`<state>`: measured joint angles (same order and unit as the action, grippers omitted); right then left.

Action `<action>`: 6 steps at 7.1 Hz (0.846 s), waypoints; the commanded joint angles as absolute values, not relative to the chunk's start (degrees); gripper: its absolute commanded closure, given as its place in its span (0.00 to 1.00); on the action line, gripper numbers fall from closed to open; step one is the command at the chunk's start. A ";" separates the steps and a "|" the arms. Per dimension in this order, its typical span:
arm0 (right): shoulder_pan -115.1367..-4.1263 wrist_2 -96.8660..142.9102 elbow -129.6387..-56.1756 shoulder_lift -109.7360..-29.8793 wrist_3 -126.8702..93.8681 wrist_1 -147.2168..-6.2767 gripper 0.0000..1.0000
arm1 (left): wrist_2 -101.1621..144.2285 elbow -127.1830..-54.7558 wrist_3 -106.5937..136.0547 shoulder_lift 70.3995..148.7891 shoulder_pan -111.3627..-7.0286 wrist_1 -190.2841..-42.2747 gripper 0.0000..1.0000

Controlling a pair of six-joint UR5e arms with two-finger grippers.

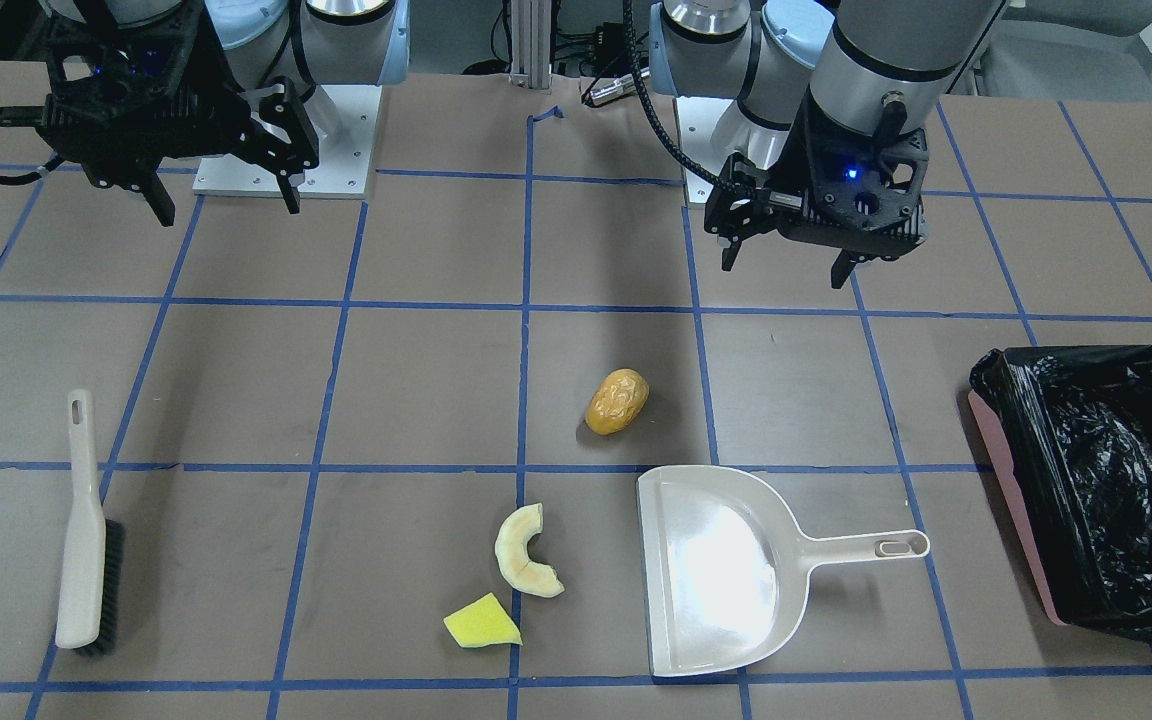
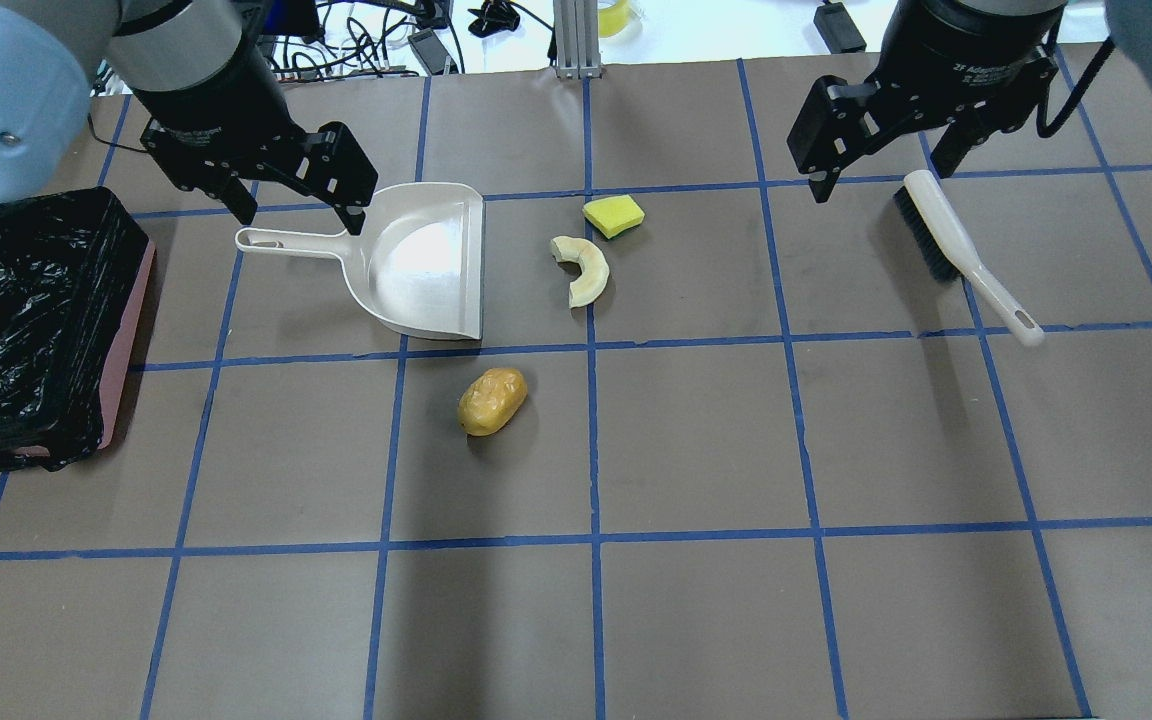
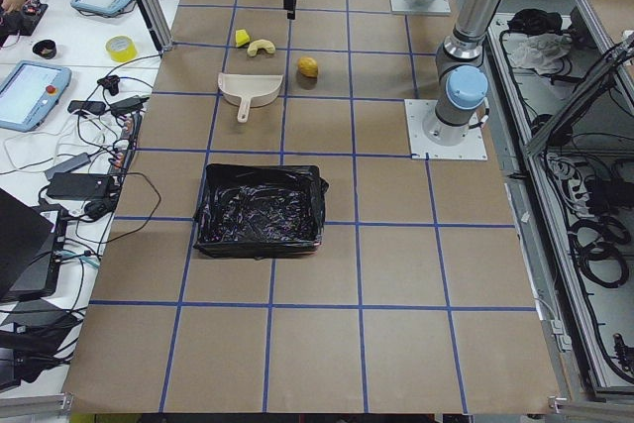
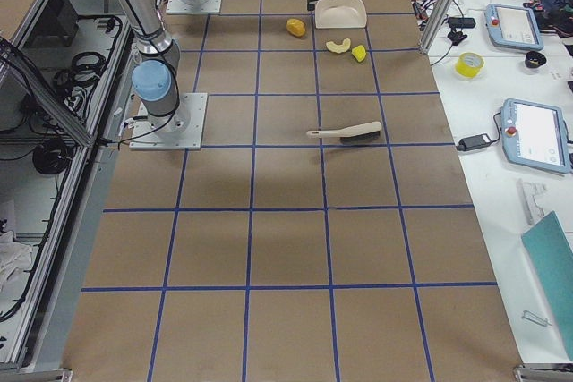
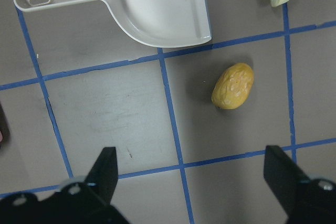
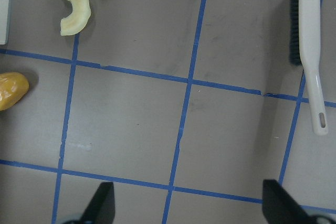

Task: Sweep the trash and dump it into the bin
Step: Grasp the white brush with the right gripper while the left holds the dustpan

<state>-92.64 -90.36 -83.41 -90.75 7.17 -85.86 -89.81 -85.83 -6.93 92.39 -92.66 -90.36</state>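
Note:
The trash lies mid-table: a golden-brown lumpy oval (image 2: 492,401), a pale crescent slice (image 2: 584,270) and a yellow wedge (image 2: 613,215). The cream dustpan (image 2: 426,262) lies flat just left of the crescent, handle toward the bin (image 2: 26,320), a pink container lined with a black bag at the table's left end. A cream brush (image 2: 956,245) with dark bristles lies at the right. My left gripper (image 1: 786,265) hangs open and empty high above the table, on the robot's side of the dustpan. My right gripper (image 1: 226,205) hangs open and empty, raised on the robot's side of the brush.
The table (image 2: 696,600) is brown with a grid of blue tape. Tablets, a tape roll and cables (image 3: 94,96) lie on a white bench beyond the far edge. An aluminium post (image 2: 576,40) stands at the far edge's middle.

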 commanded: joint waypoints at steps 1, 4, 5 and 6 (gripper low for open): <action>-91.33 -90.79 -83.41 -90.09 7.29 -86.39 0.00 | -89.82 -85.78 -6.94 91.24 -92.72 -90.26 0.00; -82.29 -92.01 -86.90 -81.86 21.14 -91.01 0.00 | -90.09 -85.78 -6.94 91.67 -92.72 -90.26 0.00; -79.13 -94.72 -91.19 -79.83 27.01 -95.32 0.00 | -90.17 -85.87 -6.94 91.50 -92.72 -90.35 0.00; -75.27 -95.01 -97.49 -78.67 34.47 -104.24 0.00 | -90.18 -85.87 -7.64 91.84 -92.55 -90.53 0.00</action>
<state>-79.68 -93.75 -90.92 -80.73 26.04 -95.45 -90.13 -85.83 -7.12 91.61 -92.68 -90.37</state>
